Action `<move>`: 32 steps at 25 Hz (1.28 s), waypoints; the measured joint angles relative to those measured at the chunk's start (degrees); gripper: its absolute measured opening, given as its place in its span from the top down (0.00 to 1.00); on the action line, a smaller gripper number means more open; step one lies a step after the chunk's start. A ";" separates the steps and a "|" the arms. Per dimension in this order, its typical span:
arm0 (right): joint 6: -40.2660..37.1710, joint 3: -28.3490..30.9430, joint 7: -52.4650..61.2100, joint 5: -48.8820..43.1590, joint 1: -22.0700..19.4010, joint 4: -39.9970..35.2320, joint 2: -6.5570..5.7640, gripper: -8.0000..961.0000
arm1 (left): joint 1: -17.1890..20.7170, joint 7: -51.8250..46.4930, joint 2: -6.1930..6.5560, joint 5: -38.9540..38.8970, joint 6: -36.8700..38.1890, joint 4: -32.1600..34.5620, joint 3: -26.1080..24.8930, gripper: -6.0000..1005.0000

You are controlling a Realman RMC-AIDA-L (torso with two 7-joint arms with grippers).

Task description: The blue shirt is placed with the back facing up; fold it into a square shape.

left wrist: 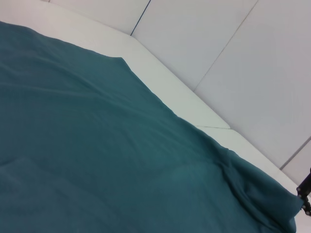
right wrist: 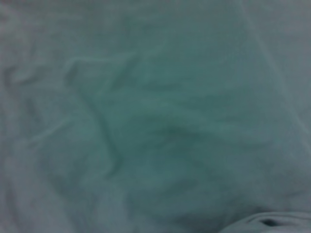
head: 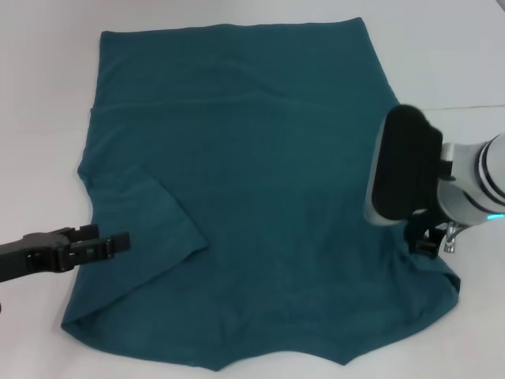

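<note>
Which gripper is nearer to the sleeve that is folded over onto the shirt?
Left. The left gripper hovers right at the folded sleeve on the blue shirt. The right gripper is at the shirt's opposite edge, far from that sleeve.

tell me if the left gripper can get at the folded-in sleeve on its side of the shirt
Probably yes. The left gripper sits at the blue shirt edge, right beside the folded-in sleeve, with only flat cloth and bare table around it.
</note>
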 joint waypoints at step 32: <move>-6.87 25.44 -2.08 11.77 0.95 0.64 -0.38 0.31 | 0.29 0.43 -0.17 0.02 0.32 0.29 -0.01 0.07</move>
